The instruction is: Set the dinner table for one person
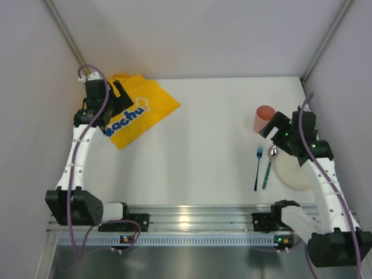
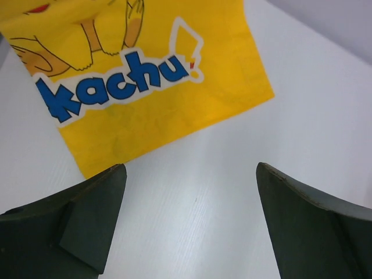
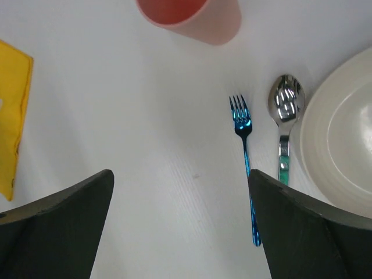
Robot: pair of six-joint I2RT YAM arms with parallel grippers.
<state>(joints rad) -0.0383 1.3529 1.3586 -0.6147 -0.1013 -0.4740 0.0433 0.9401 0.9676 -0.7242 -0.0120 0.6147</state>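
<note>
Lies flat beneath both arms as white surface (image 1: 203, 145), long axis running left to right, ribbed rail (image 1: 197, 216) along near edge, with left gripper (image 2: 190, 174) and right gripper (image 3: 180, 174) each spread wide, empty.

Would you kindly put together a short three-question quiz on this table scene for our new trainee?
1. True or false: the spoon lies between the blue fork and the plate.
2. Which thing lies nearest the left claw? A. pink cup B. yellow mat C. plate
3. Fill in: the left claw and the right claw both stand ____, holding nothing.

Key: 1 true; 2 B; 3 open.
</note>
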